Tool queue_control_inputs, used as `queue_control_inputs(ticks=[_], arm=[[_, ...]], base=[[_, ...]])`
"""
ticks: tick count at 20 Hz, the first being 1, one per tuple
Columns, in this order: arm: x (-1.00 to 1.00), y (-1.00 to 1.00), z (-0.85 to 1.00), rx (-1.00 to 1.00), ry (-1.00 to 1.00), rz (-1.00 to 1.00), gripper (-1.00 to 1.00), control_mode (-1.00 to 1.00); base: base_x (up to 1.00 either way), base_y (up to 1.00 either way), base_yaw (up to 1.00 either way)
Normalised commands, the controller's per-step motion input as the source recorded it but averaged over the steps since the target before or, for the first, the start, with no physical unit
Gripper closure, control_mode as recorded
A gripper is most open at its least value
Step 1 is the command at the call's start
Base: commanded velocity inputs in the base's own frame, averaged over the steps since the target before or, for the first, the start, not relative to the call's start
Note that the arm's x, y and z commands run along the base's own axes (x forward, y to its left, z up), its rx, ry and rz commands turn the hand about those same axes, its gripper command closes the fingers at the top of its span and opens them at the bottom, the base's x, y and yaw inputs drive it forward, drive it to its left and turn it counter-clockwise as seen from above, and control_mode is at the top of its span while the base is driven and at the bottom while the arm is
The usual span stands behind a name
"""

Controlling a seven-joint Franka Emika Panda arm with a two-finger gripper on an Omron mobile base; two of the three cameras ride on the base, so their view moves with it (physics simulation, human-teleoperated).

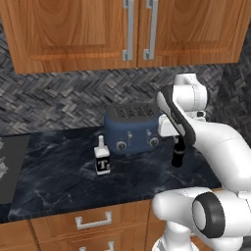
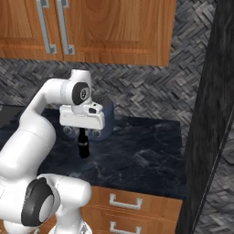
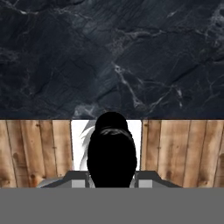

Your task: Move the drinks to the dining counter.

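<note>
Black bottle [image 1: 177, 156] pinched in gripper [image 1: 177, 145], hanging above worktop [image 1: 59, 171] well in front of blue toaster [image 1: 131, 128]. Square white bottle [image 1: 102, 158] waits beside toaster. Thin grip near top: bottle could slip, drop during drive to dining counter

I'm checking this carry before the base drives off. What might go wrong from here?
The gripper holds the slim black bottle by its top, hanging above the worktop; a jolt might swing or drop it. It hangs well in front of the blue toaster, so a sideways swing should not clip it. The white bottle remains behind.
</note>
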Motion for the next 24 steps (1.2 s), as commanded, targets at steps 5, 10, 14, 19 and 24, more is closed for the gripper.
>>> queue_control_inputs(ticks=[5,10,14,19,24], arm=[[0.0,0.0,0.0,0.0,0.0,0.0,1.0,1.0],[0.0,0.0,0.0,0.0,0.0,0.0,1.0,1.0],[0.0,0.0,0.0,0.0,0.0,0.0,1.0,1.0],[0.0,0.0,0.0,0.0,0.0,0.0,1.0,1.0],[0.0,0.0,0.0,0.0,0.0,0.0,1.0,1.0]], base=[[-0.86,0.17,-0.38],[-0.87,0.6,-0.55],[-0.88,0.87,-0.59],[-0.46,0.37,-0.79],[0.0,0.0,-0.99]])
